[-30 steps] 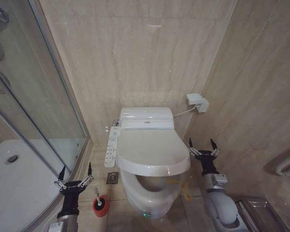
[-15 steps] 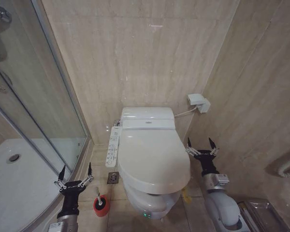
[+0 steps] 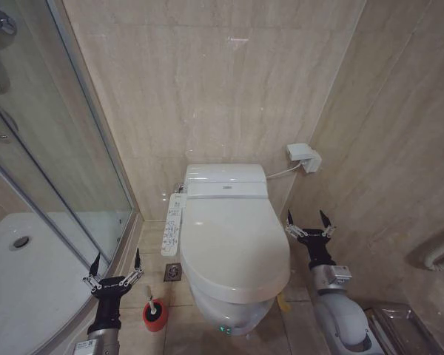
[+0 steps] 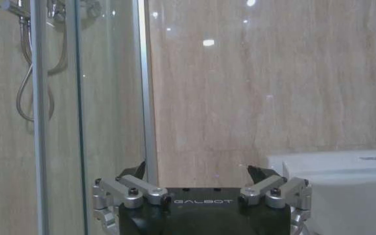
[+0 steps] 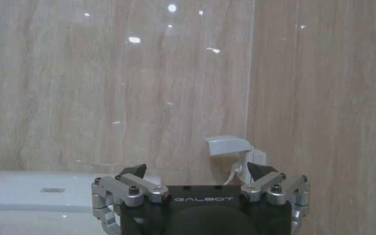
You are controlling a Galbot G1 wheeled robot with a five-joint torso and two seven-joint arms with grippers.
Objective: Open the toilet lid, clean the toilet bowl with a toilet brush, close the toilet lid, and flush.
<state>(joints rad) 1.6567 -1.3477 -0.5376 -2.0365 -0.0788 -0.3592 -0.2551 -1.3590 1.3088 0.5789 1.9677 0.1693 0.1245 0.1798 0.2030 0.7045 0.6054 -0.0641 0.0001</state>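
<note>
The toilet lid (image 3: 233, 240) is still sinking, almost down over the toilet bowl (image 3: 229, 310), so the bowl's inside is hidden. The toilet brush (image 3: 152, 305) stands in its little red cup (image 3: 155, 315) on the floor, just to the left of the bowl.

The left gripper (image 3: 115, 267) hangs above the floor near the brush, by the shower glass (image 3: 52, 148). Its two fingers are spread wide apart and hold nothing. The right gripper (image 3: 308, 224) hangs just beside the right edge of the lid. Its fingers are also spread apart and empty.

I think the lid is nearly closed, so the step to do is the flush. I cannot see a flush button for sure. The long white panel of buttons (image 3: 172, 225) on the left side of the seat, or the top of the white tank (image 3: 225, 174), may be the place to press.

To do it well, one gripper should go slowly to the button, press straight on it with one fingertip, and not bump the lid or knock over the brush.
</note>
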